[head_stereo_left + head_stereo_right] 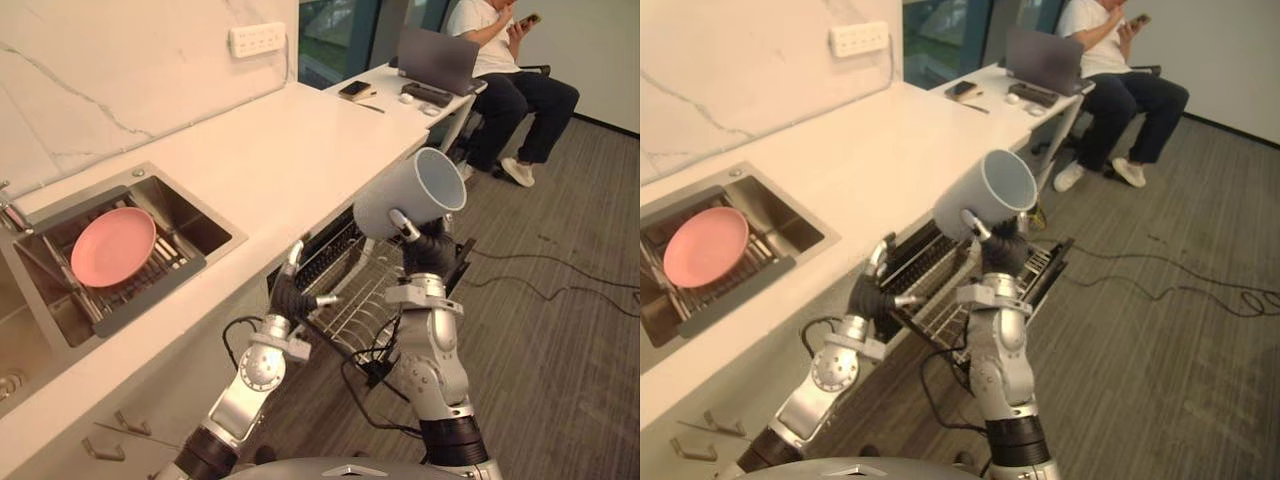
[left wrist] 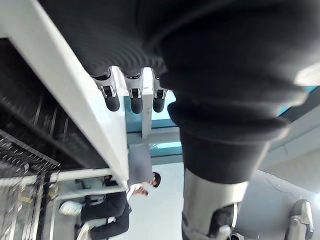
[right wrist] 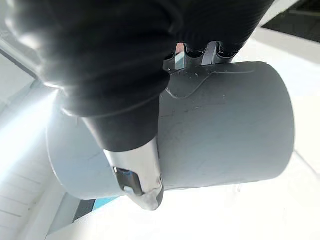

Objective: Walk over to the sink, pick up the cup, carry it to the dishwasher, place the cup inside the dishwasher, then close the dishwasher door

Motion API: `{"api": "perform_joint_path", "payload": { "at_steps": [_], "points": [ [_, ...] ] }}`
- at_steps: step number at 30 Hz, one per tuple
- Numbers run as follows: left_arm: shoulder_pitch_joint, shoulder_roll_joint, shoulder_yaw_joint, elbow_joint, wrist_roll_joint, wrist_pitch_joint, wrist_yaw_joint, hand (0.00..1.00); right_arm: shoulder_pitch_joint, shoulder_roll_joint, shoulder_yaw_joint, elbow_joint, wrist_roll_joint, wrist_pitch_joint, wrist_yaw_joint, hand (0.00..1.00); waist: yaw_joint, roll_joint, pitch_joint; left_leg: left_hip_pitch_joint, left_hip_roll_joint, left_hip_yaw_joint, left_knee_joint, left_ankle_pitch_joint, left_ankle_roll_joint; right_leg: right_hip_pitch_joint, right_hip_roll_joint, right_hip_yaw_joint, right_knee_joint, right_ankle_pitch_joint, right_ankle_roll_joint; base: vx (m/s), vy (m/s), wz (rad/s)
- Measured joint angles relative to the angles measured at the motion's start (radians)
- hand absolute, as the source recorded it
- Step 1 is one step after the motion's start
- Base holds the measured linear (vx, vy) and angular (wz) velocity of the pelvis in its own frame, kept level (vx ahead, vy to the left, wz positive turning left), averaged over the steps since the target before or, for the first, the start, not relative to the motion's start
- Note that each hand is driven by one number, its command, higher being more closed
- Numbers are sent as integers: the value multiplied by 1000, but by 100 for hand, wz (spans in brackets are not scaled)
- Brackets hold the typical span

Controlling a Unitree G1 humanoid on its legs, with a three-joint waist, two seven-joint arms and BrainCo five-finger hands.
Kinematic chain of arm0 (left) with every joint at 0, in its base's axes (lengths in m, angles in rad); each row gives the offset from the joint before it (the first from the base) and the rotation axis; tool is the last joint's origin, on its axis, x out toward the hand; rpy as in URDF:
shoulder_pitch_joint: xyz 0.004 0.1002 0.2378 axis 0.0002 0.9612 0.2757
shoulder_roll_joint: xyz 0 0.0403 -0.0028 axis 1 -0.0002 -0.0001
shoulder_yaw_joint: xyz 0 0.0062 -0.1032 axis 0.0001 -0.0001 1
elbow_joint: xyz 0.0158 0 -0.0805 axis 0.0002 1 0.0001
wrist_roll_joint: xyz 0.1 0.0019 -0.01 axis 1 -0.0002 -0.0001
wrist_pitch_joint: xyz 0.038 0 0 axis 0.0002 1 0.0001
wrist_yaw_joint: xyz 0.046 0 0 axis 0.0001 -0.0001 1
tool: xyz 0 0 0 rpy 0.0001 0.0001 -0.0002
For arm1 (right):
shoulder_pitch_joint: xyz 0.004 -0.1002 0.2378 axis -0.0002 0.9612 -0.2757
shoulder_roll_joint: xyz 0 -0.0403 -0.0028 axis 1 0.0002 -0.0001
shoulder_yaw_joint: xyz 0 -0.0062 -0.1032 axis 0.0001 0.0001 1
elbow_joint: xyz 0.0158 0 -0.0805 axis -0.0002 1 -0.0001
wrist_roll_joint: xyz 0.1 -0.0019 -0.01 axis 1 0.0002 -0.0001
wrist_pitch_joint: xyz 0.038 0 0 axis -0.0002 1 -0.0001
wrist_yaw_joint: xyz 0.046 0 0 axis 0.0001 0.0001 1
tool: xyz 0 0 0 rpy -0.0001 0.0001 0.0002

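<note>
A white tabletop runs from the sink at left, which holds a pink plate, to the open dishwasher at centre. The right robot hand is clenched round the grey cup, held on its side above the wire rack. The left robot hand sits by the tabletop edge; its fingers are spread open. If the grip loosens or the descent is tilted, the cup would likely strike the rack or roll off onto the floor.

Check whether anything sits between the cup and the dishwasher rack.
Nothing visible does. The right hand holds the cup above the pulled-out dishwasher rack; the left hand is off to the side, by the counter edge.
</note>
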Motion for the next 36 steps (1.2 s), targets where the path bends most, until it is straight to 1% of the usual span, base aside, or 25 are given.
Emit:
{"api": "perform_joint_path", "payload": {
  "at_steps": [1,2,4,6,7,9,10,12,13,15,16,17,19,20,22,23,24,25,26,28,30,32,34,35,36],
  "points": [
    [21,1,0,34,-9,6,-37,0,0,-18,-27,21,-22,7,1,100,0,0,1,-7,0,0,0,2,0,-4,0,0,-1,4,3,0,0,0],
    [30,2,0,50,-11,13,-60,0,0,-30,-38,34,-25,12,2,100,1,0,3,-10,0,-1,0,3,1,-7,0,-1,-1,6,5,-3,-1,6],
    [56,15,-3,109,-26,41,-137,0,-5,-73,-86,86,-35,42,4,100,5,0,27,-33,0,-13,0,9,-1,-24,-1,-9,-2,10,1,-14,1,12],
    [56,33,-2,153,-28,49,-170,0,-26,-100,-110,131,-63,61,4,100,6,1,64,-45,2,-25,1,17,-2,-30,-2,-21,-3,14,-4,-60,1,16],
    [54,54,0,200,-39,61,-185,0,-59,-128,-131,178,-64,86,4,100,13,2,98,-63,4,-28,1,24,-7,-44,-1,-24,-7,23,-9,-82,-6,13],
    [55,72,8,255,-73,74,-197,0,-96,-156,-149,214,-69,112,4,100,21,4,136,-80,7,-29,1,31,-13,-56,1,-27,-13,34,-12,-75,-16,7],
    [60,84,22,308,-95,78,-201,0,-123,-178,-169,236,-107,137,4,100,29,8,171,-91,9,-31,2,35,-14,-59,3,-33,-24,44,-13,-61,-18,7],
    [75,94,47,334,-110,77,-205,0,-153,-196,-184,269,-135,159,2,100,34,12,204,-108,11,-41,22,33,-10,-60,5,-44,-27,47,-15,-31,-14,17],
    [78,105,64,351,-125,75,-213,0,-169,-212,-194,288,-141,180,2,100,35,16,220,-122,11,-54,35,31,-10,-61,5,-59,-27,47,-15,-13,-12,35],
    [77,110,109,396,-171,67,-219,0,-226,-256,-207,367,-143,230,2,100,50,21,261,-154,12,-78,56,31,-10,-71,7,-85,-27,48,-15,-13,-22,35],
    [76,110,138,418,-196,53,-224,0,-265,-281,-210,418,-142,258,2,100,64,22,279,-180,15,-82,63,33,-10,-91,10,-90,-27,53,-15,-14,-23,17],
    [76,110,157,430,-204,44,-227,0,-286,-294,-210,442,-142,271,2,100,70,23,292,-187,16,-84,64,35,-9,-96,11,-93,-27,55,-16,-4,-28,21],
    [77,110,219,482,-245,15,-250,0,-363,-339,-212,552,-141,315,11,100,84,36,352,-202,16,-109,68,42,-8,-95,13,-120,-27,55,-16,4,-26,27],
    [78,108,236,499,-261,7,-254,0,-381,-349,-212,582,-142,324,17,100,91,41,362,-205,16,-112,68,43,-8,-96,14,-125,-27,55,-16,20,-22,25],
    [77,104,301,548,-328,-15,-262,0,-455,-385,-209,690,-143,355,45,100,113,59,393,-225,15,-133,68,53,-4,-106,16,-142,-27,55,-16,34,-25,22],
    [77,104,319,552,-346,-16,-263,0,-477,-394,-208,717,-144,360,53,100,119,61,398,-233,15,-136,68,55,-4,-112,17,-146,-27,55,-16,33,-27,20],
    [77,105,348,559,-376,-24,-269,0,-529,-416,-199,784,-152,375,72,100,125,68,405,-251,15,-144,67,62,-4,-125,17,-157,-27,55,-16,33,-30,24],
    [75,104,363,563,-395,-31,-287,0,-583,-445,-177,855,-164,382,91,100,133,78,413,-266,13,-158,66,68,-4,-133,18,-166,-27,55,-16,35,-29,27],
    [73,104,366,568,-403,-33,-299,0,-605,-461,-164,885,-174,386,98,100,141,83,416,-269,13,-162,64,70,-3,-136,18,-168,-27,55,-16,39,-24,21],
    [73,91,383,601,-424,-36,-340,0,-692,-497,-141,987,-182,399,134,100,170,98,425,-283,11,-167,59,75,-2,-150,17,-179,-28,55,-16,46,-12,10],
    [72,79,389,623,-435,-36,-355,0,-735,-505,-117,1025,-219,408,161,100,177,107,432,-289,9,-179,59,77,-3,-150,17,-189,-28,54,-16,50,-12,15],
    [65,73,395,631,-458,-36,-363,0,-793,-506,-62,1079,-245,421,186,100,189,110,433,-305,9,-188,59,82,-5,-163,19,-192,-28,53,-16,47,-13,14],
    [46,61,395,649,-466,-33,-372,0,-822,-505,-40,1139,-259,444,220,100,213,122,441,-307,9,-190,59,83,-5,-163,19,-195,-28,53,-16,29,-4,5],
    [44,58,394,651,-468,-31,-374,0,-824,-505,-33,1151,-260,446,224,100,218,124,442,-309,9,-191,58,83,-5,-164,19,-197,-28,53,-16,24,-1,6],
    [38,57,395,657,-475,-13,-384,0,-835,-506,-25,1180,-283,447,223,100,221,127,443,-315,9,-196,58,85,-6,-167,19,-203,-28,52,-17,18,-3,9]
  ]
}}
